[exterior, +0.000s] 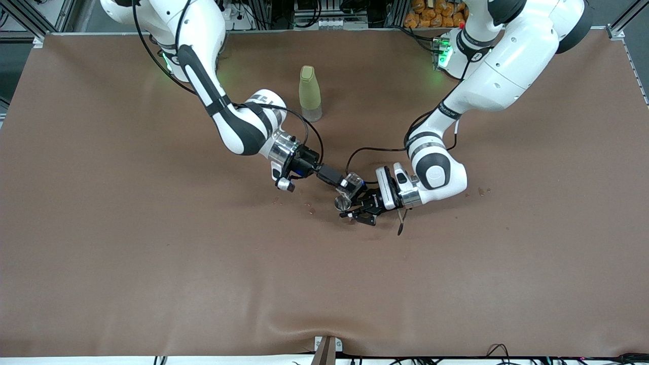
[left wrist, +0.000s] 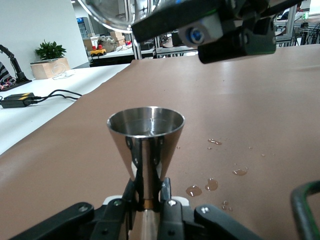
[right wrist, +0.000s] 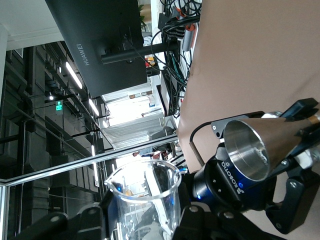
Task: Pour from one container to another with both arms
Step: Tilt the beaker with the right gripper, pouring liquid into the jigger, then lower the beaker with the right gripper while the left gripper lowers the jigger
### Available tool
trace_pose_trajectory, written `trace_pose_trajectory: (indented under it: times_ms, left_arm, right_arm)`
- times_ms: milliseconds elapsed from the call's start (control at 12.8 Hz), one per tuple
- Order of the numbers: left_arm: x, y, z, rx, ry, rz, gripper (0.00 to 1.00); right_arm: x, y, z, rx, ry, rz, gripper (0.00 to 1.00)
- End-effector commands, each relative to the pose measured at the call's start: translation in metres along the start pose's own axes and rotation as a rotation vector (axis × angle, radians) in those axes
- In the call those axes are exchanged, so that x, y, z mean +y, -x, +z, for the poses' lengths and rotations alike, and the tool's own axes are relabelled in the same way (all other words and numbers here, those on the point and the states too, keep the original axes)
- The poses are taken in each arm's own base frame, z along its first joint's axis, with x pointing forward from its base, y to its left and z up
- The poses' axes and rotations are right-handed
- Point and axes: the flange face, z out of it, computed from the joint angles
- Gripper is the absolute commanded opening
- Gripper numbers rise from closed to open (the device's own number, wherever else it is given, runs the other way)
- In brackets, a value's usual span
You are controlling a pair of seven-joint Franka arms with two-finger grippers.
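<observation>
Holding the tiny glass beaker (right wrist: 145,200) tipped, the right gripper (exterior: 338,182) hangs just above the jigger (left wrist: 145,137). The left gripper (exterior: 361,207) squeezes the silver jigger upright over the brown surface (exterior: 152,253), with a little water inside. Drops (left wrist: 210,185) lie on the surface.

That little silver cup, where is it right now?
The silver jigger is held upright at its waist by the left tool, above the middle of the brown table, just under the glass beaker that the right tool tips over it.
</observation>
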Motion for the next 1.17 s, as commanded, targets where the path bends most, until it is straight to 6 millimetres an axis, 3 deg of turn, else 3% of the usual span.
trace_pose_trajectory:
  times_ms: [0,156,391,782,1095]
  left_arm:
    - [0.000,-0.010,-0.006,0.019,-0.020,0.007,0.00]
    - [-0.004,-0.010,-0.010,0.019,-0.028,-0.001,0.00]
    - [-0.012,-0.020,-0.024,0.017,-0.046,-0.015,0.00]
    - [-0.023,-0.030,-0.079,-0.023,-0.091,-0.013,0.00]
    - [-0.035,-0.018,-0.140,-0.033,-0.120,-0.023,0.00]
  right_arm:
    - [-0.011,0.001,0.001,0.070,-0.034,-0.067,0.11]
    - [-0.017,-0.006,0.000,0.023,-0.009,-0.202,0.11]
    - [-0.032,-0.042,-0.014,-0.028,0.038,-0.385,0.11]
    - [-0.053,-0.148,-0.072,-0.124,0.167,-0.759,0.11]
    - [-0.035,-0.231,-0.134,-0.309,0.024,-0.882,0.11]
